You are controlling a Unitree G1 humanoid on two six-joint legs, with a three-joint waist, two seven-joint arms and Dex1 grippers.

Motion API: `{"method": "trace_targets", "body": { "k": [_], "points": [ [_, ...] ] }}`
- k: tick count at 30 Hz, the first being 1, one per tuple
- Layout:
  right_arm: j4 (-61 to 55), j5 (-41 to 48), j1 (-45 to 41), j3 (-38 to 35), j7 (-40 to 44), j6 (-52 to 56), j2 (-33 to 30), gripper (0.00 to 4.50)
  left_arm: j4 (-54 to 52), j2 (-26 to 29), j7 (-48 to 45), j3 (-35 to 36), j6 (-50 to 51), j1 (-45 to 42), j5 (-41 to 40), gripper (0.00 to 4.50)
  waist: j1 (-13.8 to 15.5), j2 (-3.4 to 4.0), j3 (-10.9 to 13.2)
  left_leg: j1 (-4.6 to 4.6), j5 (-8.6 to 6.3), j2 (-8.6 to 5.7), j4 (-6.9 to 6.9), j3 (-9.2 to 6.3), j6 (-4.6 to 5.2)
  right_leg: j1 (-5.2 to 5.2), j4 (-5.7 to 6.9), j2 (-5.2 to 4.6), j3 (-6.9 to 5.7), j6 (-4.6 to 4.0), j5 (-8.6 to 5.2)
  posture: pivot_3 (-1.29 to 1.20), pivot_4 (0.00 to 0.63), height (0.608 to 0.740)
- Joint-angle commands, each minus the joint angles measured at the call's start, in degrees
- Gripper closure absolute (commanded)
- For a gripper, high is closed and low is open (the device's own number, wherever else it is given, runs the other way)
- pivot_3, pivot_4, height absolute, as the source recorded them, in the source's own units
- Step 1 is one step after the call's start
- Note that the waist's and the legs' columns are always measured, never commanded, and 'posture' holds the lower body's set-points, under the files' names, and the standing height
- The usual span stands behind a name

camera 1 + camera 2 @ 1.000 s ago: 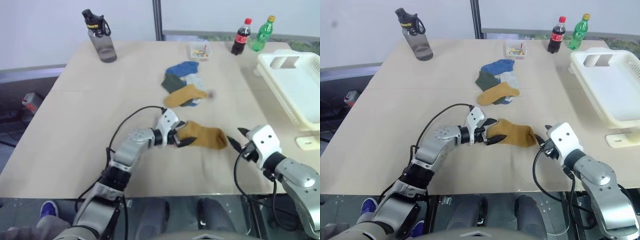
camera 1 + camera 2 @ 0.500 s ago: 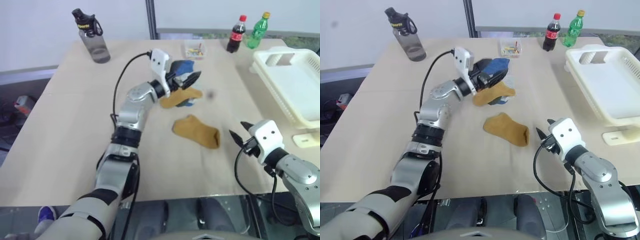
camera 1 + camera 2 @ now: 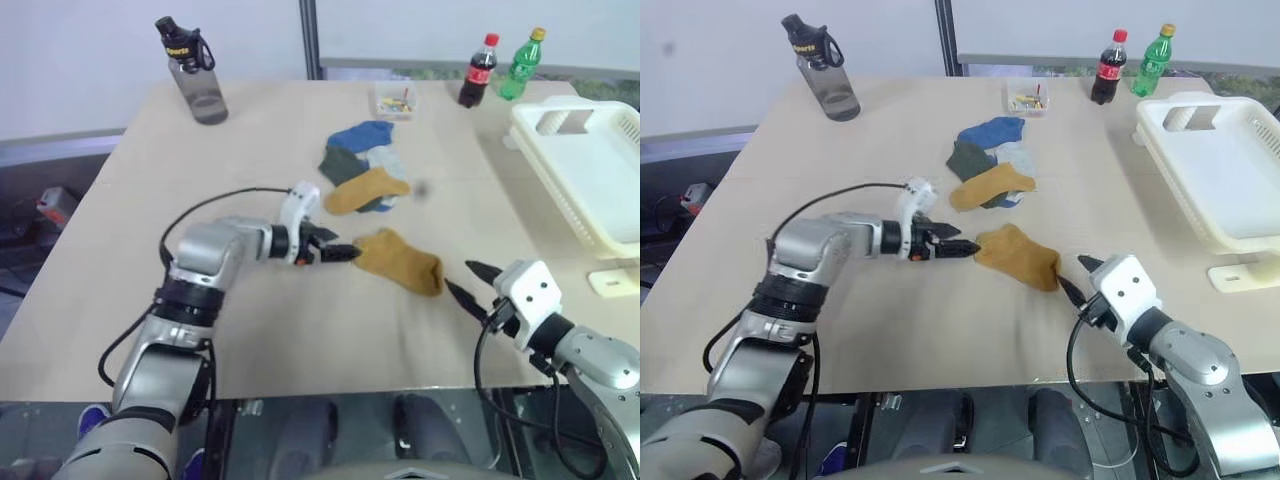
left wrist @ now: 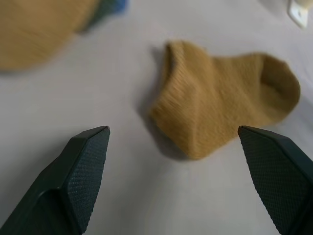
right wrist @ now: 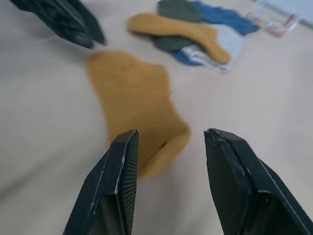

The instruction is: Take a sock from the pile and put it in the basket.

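Mustard sock (image 3: 398,261) off the pile (image 3: 365,170), flat between grippers — left gripper (image 3: 338,252) spread just beside its cuff; right gripper (image 3: 468,287) apart, probably untouching; basket (image 3: 585,195) beyond, unfilled.

Odds and ends on a pale wooden table (image 3: 250,140)

At the far left of the table stands a smoky grey water bottle (image 3: 195,72) with a black cap and carry loop, upright. At the far edge toward the right sits a small clear box (image 3: 397,101) holding bits of colour, too small to tell apart. Right of it a cola bottle (image 3: 478,72) with a red cap and a green soda bottle (image 3: 521,66) with a yellow cap stand upright, just beside each other.
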Motion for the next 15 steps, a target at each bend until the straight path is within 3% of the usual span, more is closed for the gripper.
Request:
{"method": "trace_targets", "body": {
  "k": [1, 5, 8, 11, 14, 15],
  "points": [
    [-4.3, 2.35, 1.37, -3.34, 1.66, -2.35, -0.78, 2.31, 2.28, -2.56, 2.11, -1.86, -5.16, -0.41, 3.73, 0.0, 0.09, 0.03, -0.02, 0.0, 0.0, 0.0, 0.0, 0.0, 0.0, 0.0, 0.0, 0.0, 0.0, 0.0, 0.0, 0.0, 0.15, 0.74],
    [-5.55, 3.97, 3.37, -5.61, 2.43, -2.45, -1.23, 2.31, 4.84, -4.87, 2.29, -2.55, -8.12, -0.24, 5.93, 0.0, 0.5, 0.02, -0.04, 0.06, 0.0, -0.03, 0.03, 0.01, 0.01, 0.08, 0.0, -0.02, 0.01, 0.0, 0.0, 0.0, 0.15, 0.74],
    [-6.27, 7.04, 4.38, -7.06, 2.3, 0.17, -0.74, 2.19, 4.14, -5.76, 1.91, -1.5, -7.64, 0.73, 5.29, 1.33, 0.63, 0.03, -0.04, 0.12, 0.0, -0.02, 0.04, 0.03, 0.01, 0.11, 0.01, -0.01, 0.04, 0.0, 0.0, 0.0, 0.15, 0.74],
    [-6.96, 8.9, 5.02, -8.73, 1.52, 1.09, -0.29, 1.38, 2.91, -6.1, 2.42, 0.78, -6.63, 1.69, 4.18, 2.76, 0.73, 0.03, -0.04, 0.11, 0.0, 0.0, 0.03, 0.03, 0.01, 0.1, 0.0, -0.01, 0.05, 0.0, 0.0, 0.0, 0.15, 0.74],
    [-7.09, 9.81, 5.13, -8.85, 2.31, 1.5, -1.38, 0.0, 1.62, -6.16, 2.64, 3.49, -5.28, 2.69, 2.54, 4.38, 0.73, 0.03, -0.04, 0.07, -0.01, 0.0, 0.03, 0.07, 0.02, 0.06, -0.01, -0.01, 0.08, 0.0, 0.0, 0.0, 0.15, 0.74],
    [-7.08, 9.8, 5.19, -8.87, 2.46, 1.4, -1.68, 0.0, 0.74, -6.29, 2.52, 4.89, -4.44, 3.11, 1.21, 4.45, 0.71, 0.03, -0.04, 0.07, -0.01, 0.0, 0.03, 0.06, 0.02, 0.06, -0.01, -0.01, 0.07, 0.0, 0.0, 0.0, 0.15, 0.74]
  ]
}}
